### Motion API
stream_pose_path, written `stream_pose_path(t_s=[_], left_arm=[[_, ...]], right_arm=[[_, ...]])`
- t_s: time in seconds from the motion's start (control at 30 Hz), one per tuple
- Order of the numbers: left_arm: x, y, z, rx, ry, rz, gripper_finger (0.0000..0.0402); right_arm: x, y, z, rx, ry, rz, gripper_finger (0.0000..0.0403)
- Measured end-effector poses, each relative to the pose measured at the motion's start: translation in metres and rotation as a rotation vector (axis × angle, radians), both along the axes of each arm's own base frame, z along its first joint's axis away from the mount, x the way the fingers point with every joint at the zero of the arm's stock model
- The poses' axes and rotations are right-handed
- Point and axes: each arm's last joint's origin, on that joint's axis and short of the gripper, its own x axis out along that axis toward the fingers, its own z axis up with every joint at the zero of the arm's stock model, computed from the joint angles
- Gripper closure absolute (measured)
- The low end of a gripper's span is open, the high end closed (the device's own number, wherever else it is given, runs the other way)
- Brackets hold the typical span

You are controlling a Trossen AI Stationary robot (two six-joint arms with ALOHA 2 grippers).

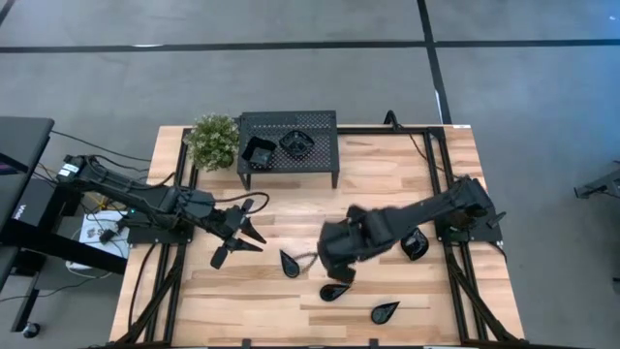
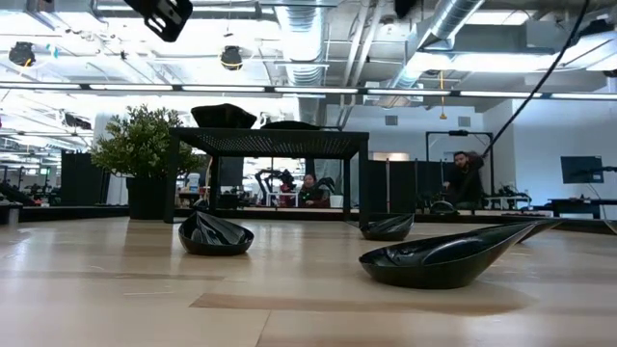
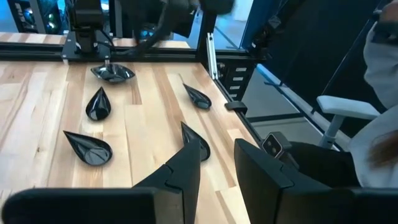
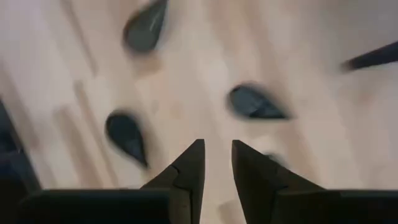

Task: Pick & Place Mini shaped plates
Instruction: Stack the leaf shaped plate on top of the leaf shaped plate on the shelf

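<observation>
Wooden table carries everything. At its far edge sits a black perforated stand, with two mini shaped plates on top: a square one and a scalloped one. A potted plant is just beside the stand.

Left arm waits at the table's left side. Left gripper has fingers parted with nothing between them, released and empty.

Right arm reaches in from the right. Right gripper hovers above the wood near the middle, fingers a narrow gap apart with bare table showing through. Not grasping anything.

Loose plates on the table: teardrop plate just left of the right gripper, another teardrop nearer the front, a third teardrop close to the front edge, and a rounder dish beside the right arm's forearm.

Handling, by judgement: glossy, hard-looking, probably ceramic or melamine, so stiff, light, slippery, chip-prone if dropped. They sit low with a raised rim, so no side grab. Best hold is pinching the rim, one finger inside the bowl and one outside, at the broad end of the teardrop rather than the thin tip, which could slip or pivot.
</observation>
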Motion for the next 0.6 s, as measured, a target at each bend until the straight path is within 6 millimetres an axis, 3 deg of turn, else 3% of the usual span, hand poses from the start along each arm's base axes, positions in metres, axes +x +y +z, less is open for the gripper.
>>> stream_pose_path(t_s=[0.13,0.27,0.47,0.6], left_arm=[[0.001,0.0,-0.001,0.001,0.002,0.0,0.0302],[0.001,0.0,-0.001,0.0,0.001,0.0,0.0302],[0.001,0.0,-0.001,0.0,0.001,0.0,0.0302],[0.001,0.0,-0.001,0.0,0.0,0.0,0.0302]], right_arm=[[-0.006,0.002,-0.045,0.107,0.086,0.029,0.0327],[-0.022,-0.008,-0.076,0.182,0.154,-0.023,0.0327],[-0.056,-0.026,-0.093,0.184,0.201,-0.152,0.0327],[-0.079,-0.03,-0.108,0.19,0.247,-0.352,0.0327]])
